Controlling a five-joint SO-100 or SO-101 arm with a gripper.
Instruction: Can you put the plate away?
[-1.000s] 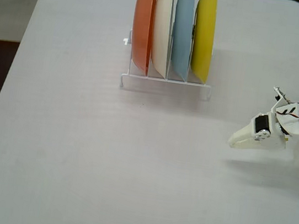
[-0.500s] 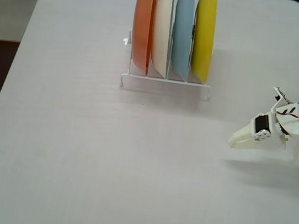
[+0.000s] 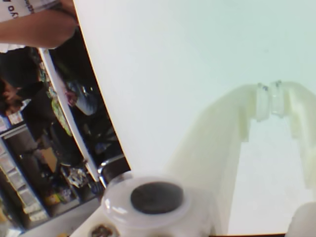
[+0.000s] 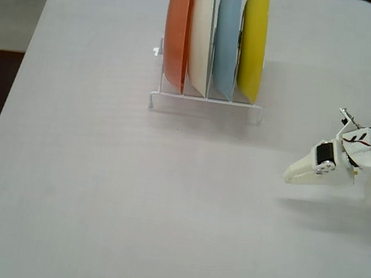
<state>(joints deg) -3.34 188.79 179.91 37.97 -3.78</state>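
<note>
The yellow plate (image 4: 254, 41) stands on edge in the rightmost slot of the white rack (image 4: 205, 106), at the far middle of the table in the fixed view. My white gripper (image 4: 291, 176) rests low over the table at the right edge, well in front of and to the right of the rack. Its fingers are shut with nothing between them. In the wrist view the two fingertips (image 3: 269, 101) meet over bare white table; no plate shows there.
An orange plate (image 4: 177, 33), a cream plate (image 4: 201, 34) and a light blue plate (image 4: 227, 40) fill the other rack slots. The table's edge (image 3: 98, 113) runs past the gripper in the wrist view, with room clutter beyond it.
</note>
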